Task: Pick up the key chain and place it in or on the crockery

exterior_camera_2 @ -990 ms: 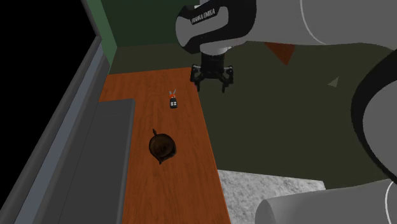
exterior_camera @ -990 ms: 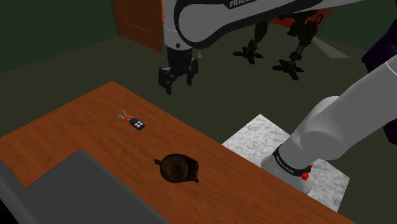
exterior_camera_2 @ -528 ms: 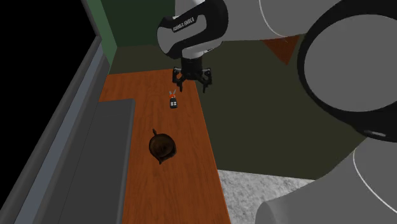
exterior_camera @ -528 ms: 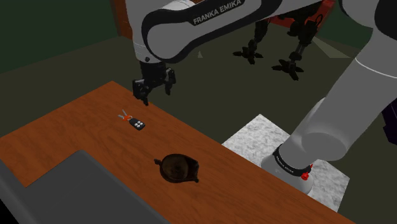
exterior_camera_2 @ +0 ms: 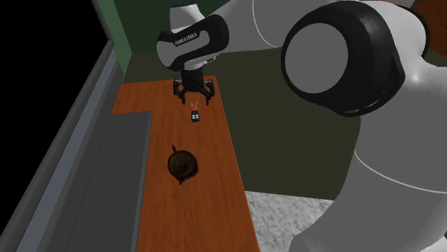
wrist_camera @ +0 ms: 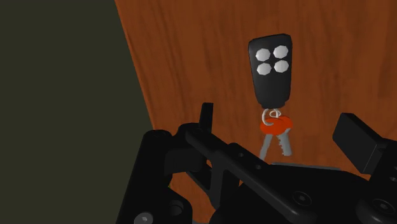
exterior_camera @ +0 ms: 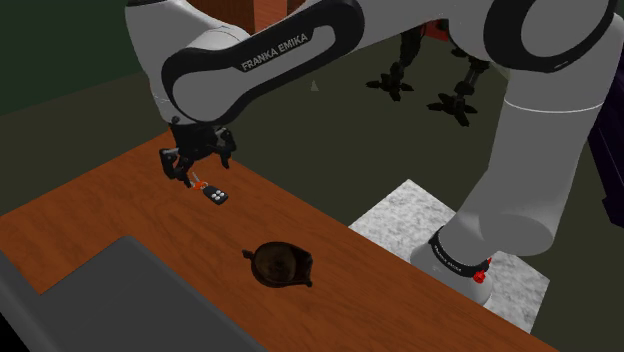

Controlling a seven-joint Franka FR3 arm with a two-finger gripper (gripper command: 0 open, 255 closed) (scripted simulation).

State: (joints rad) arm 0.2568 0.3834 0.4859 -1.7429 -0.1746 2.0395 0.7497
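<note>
Fingers (wrist_camera: 205, 121): spread wide apart, clasping nothing; positioned just above the key chain, which lies on the desk in the gap ahead of them. In the shoulder view the fingers (exterior_camera: 188, 176) hang over the keys' end of the chain; the second exterior view shows the fingers (exterior_camera_2: 179, 90) just beyond it.
Key chain (wrist_camera: 272, 89): black fob with four white buttons, a red-headed key and a grey key on a ring. It lies flat on the desk (wrist_camera: 191, 57), near the long edge that faces the stand and toward the far end (exterior_camera: 212, 194) (exterior_camera_2: 194, 114).
Crockery (exterior_camera: 279, 264): dark brown round vessel with a handle, upright on the desk, well apart from the key chain and farther along the same edge (exterior_camera_2: 182, 164).
Desk (exterior_camera: 110, 200): reddish-brown wood grain; a grey slab (exterior_camera: 110, 295) covers its near corner.
Stand (exterior_camera: 400, 215): speckled white box beside the desk, carrying the white arm (exterior_camera: 520, 170).
</note>
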